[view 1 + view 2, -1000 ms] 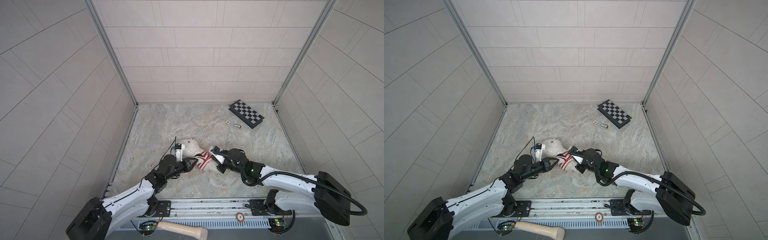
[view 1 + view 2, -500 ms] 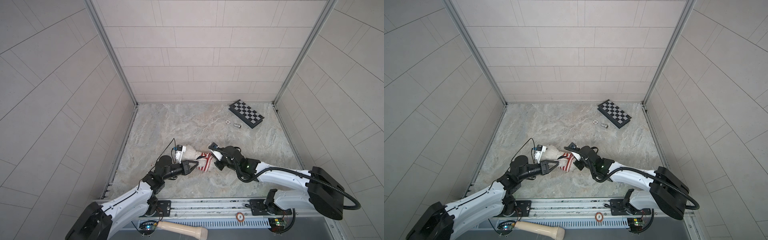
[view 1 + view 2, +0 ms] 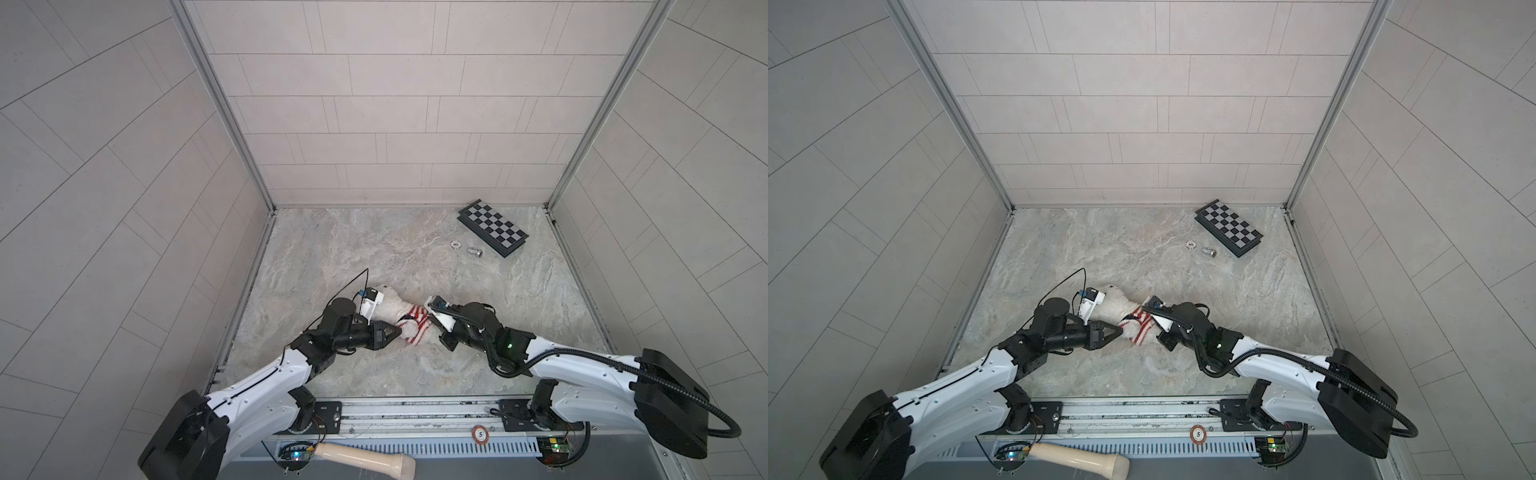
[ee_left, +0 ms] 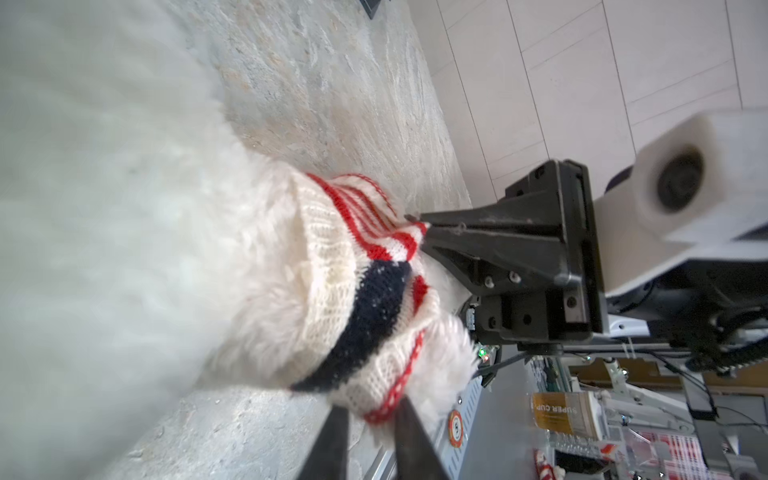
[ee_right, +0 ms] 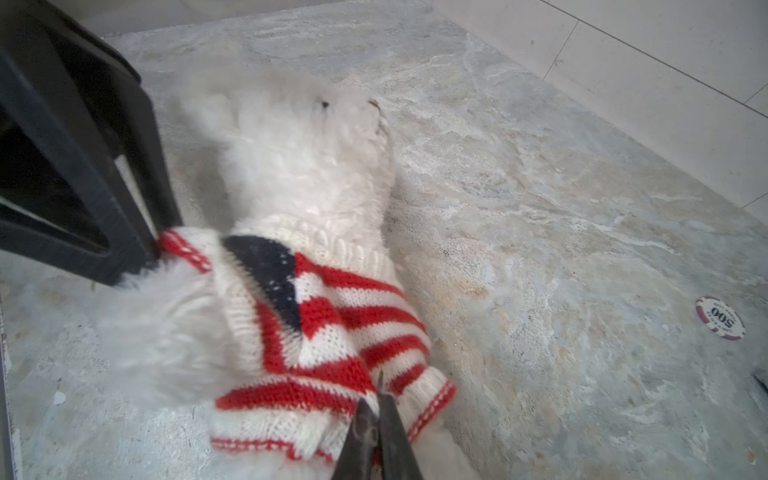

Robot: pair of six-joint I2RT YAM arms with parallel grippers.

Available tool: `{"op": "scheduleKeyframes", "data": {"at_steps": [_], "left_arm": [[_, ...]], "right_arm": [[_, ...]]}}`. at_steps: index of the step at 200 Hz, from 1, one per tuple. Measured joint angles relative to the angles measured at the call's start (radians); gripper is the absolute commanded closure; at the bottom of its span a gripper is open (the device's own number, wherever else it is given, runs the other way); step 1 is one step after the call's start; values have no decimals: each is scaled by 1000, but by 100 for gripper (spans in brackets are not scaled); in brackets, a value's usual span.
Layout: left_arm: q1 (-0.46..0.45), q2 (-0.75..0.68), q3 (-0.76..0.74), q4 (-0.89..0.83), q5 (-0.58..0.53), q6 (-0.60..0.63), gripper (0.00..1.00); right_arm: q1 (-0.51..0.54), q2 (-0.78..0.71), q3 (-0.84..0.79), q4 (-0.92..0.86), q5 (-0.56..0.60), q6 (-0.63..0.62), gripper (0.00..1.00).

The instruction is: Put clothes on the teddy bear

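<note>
The right gripper [image 5: 376,399] has its jaws together, clamped on the lower striped edge of the sweater [image 5: 324,316]. The left gripper [image 3: 397,331] shows jaws a little apart in its wrist view, with a red-trimmed cuff right at the tips. We read that as no real grip, though light contact is hard to rule out.

The teddy bear [image 5: 307,166] lies on the marble tabletop [image 3: 374,249] near the front middle, between the two grippers, head toward the back left. The sweater collar sits round its neck, and the navy patch and red stripes run across the chest. One furry arm pokes out of the sleeve just beside the left gripper. We cannot tell whether the other sleeve has an arm through it.

We judge the step in hand to be tugging the sweater body down and straightening it, late in the task.

The next move calls for the right gripper to draw the hem toward the legs. The left should pinch the opposite side so the bear does not slide. Knit stretches and fur drags, so pull slowly and evenly, then check the second sleeve.
</note>
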State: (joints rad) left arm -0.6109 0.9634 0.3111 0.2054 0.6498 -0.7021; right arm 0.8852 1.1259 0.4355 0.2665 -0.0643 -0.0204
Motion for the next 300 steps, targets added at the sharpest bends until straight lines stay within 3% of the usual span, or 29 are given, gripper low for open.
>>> {"op": "scheduleKeyframes", "data": {"at_steps": [6,12,17,48,71,93,132,153,173,229,271,300], "left_arm": [[0,0,0,-7,-9,2,50],[0,-3,0,-14,-18,7,37],[0,-9,1,-25,-31,14,31],[-16,-134,1,-133,-132,8,23],[-100,-271,1,-200,-243,-21,29],[-181,-309,1,-224,-341,-63,37],[-296,-171,1,-217,-462,-124,38],[-348,-87,1,-219,-515,-146,26],[-392,-48,3,-211,-554,-167,28],[-431,11,14,-149,-594,-195,39],[-433,51,55,-142,-615,-197,40],[-433,82,77,-130,-629,-195,57]], "right_arm": [[5,0,-3,5,-4,0,90],[10,1,-4,9,-7,1,90],[16,2,-5,13,-10,2,89],[36,23,-5,47,-16,26,88],[53,50,2,56,-6,45,87],[81,72,18,62,6,56,87],[127,94,35,67,29,74,86],[143,99,37,67,42,81,86],[151,104,37,67,52,85,86],[158,106,37,67,68,89,86],[167,105,37,70,74,89,86],[175,104,37,70,81,89,87]]}}
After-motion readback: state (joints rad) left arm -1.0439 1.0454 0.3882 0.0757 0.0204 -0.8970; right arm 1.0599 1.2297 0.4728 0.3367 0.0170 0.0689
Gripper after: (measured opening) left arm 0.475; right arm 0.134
